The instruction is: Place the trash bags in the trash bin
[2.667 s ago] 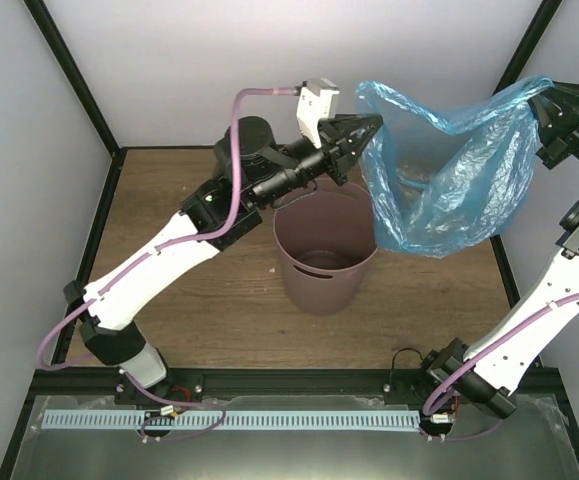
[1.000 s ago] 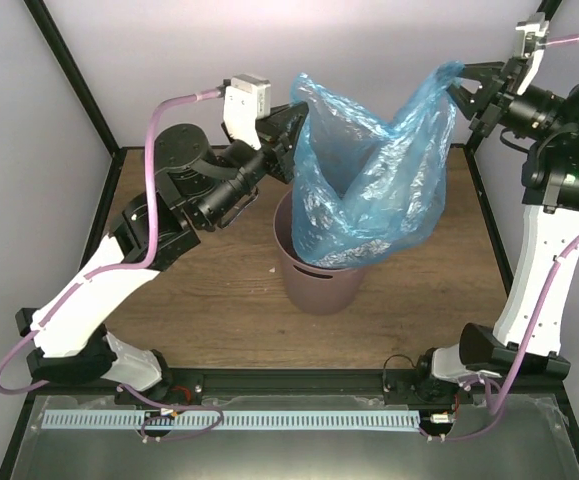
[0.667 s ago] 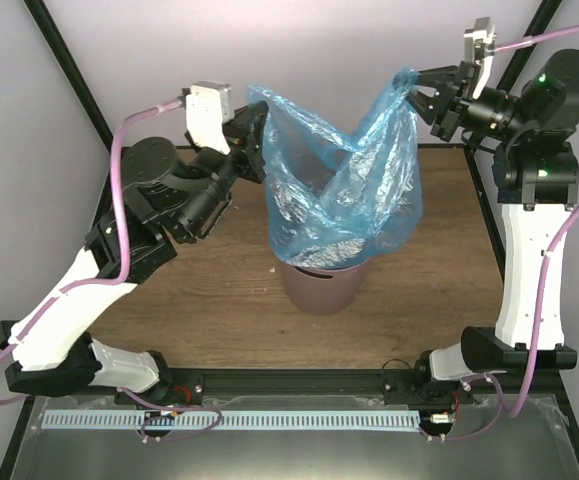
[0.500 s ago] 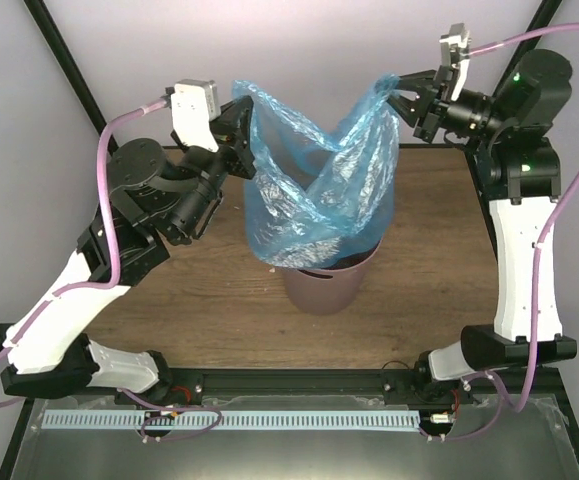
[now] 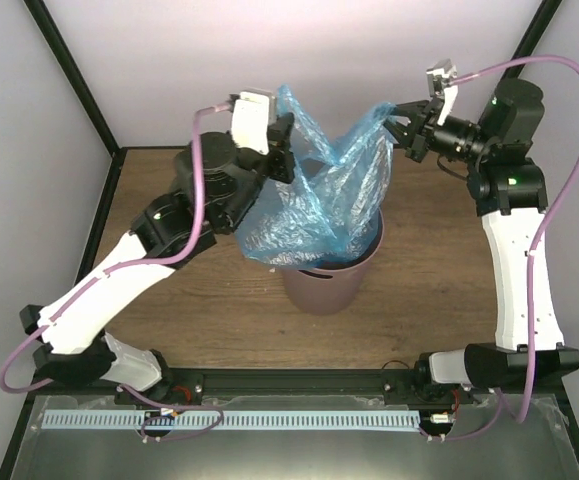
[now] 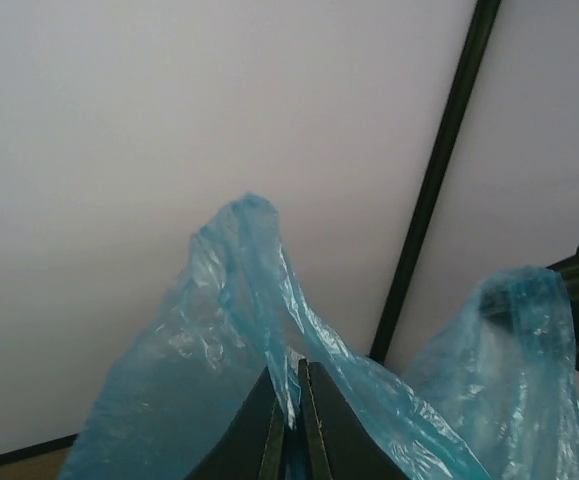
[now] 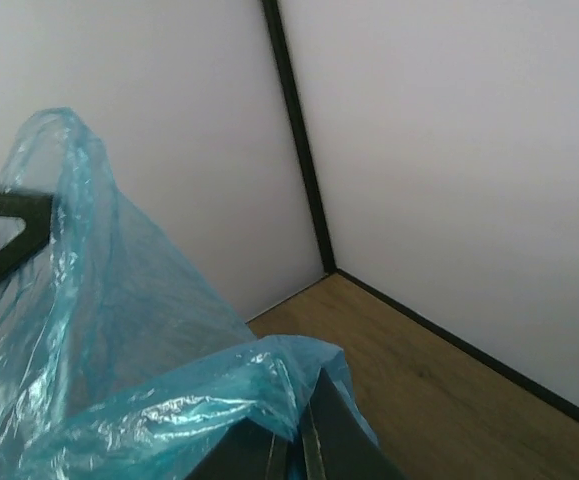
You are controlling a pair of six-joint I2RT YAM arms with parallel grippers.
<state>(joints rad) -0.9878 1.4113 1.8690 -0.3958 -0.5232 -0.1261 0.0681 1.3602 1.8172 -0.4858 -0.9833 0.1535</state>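
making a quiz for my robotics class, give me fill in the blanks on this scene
The left claw and right claw are both ___ on the bag. The crinkly bag is light ___. The bin below it stands ___ on the table.
Missing: shut, blue, upright.

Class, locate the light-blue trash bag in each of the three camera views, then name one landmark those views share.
Top external: trash bag upper centre, hanging over the trash bin.
Left wrist: trash bag fills the lower half, pinched by the left gripper at bottom centre.
Right wrist: trash bag fills the lower left, pinched by the right gripper.
Shared landmark: the wooden table.
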